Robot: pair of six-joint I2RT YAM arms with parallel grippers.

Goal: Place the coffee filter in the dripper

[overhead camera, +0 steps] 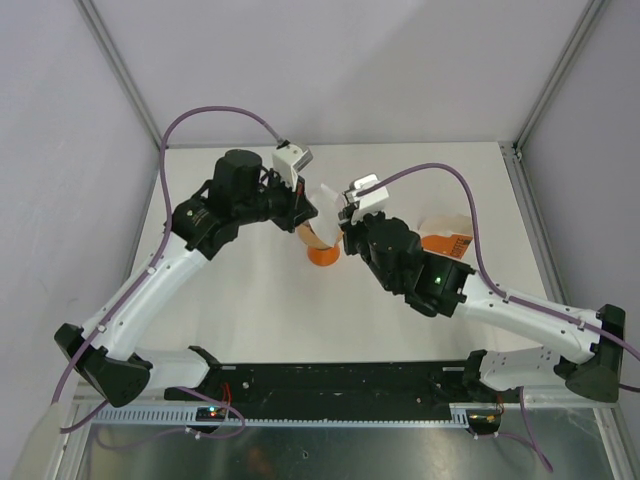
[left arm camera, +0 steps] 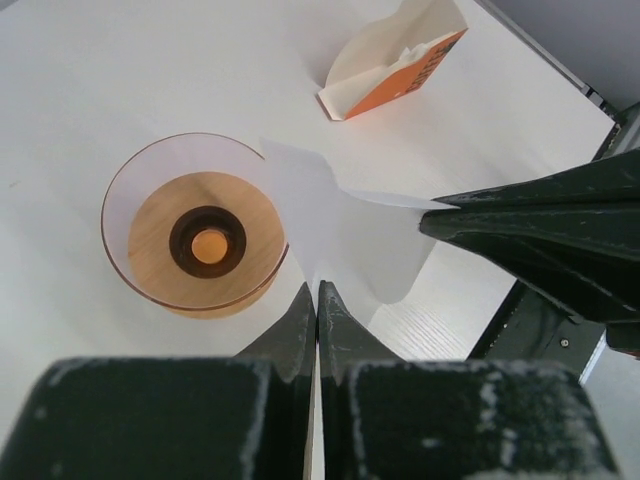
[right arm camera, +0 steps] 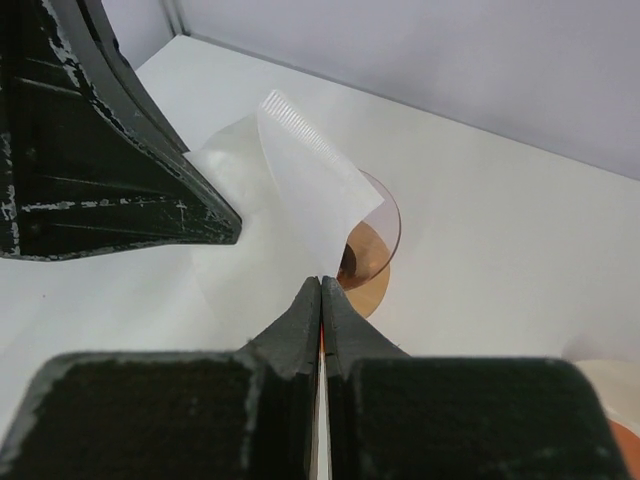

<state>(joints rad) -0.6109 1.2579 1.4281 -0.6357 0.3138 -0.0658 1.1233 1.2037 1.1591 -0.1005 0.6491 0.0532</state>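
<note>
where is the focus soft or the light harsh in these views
Left wrist view: the left tool blurs close up, while the dripper and coffee filter are sharp and the white table looks nearly washed out. Right wrist view: the right tool blurs near the lens, the filter's ridged edge is crisp. Top external view: even light, soft shadows.

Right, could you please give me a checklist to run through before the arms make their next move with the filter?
1. Left gripper shut on the coffee filter: ok.
2. Right gripper shut on the filter too: ok.
3. Dripper upright, no filter in it: ok.
4. Filter centred over the dripper: not ok, mostly beside its rim.
5. Filter opened into a cone: cannot tell.
6. Orange packet apart from the dripper: ok.
</note>
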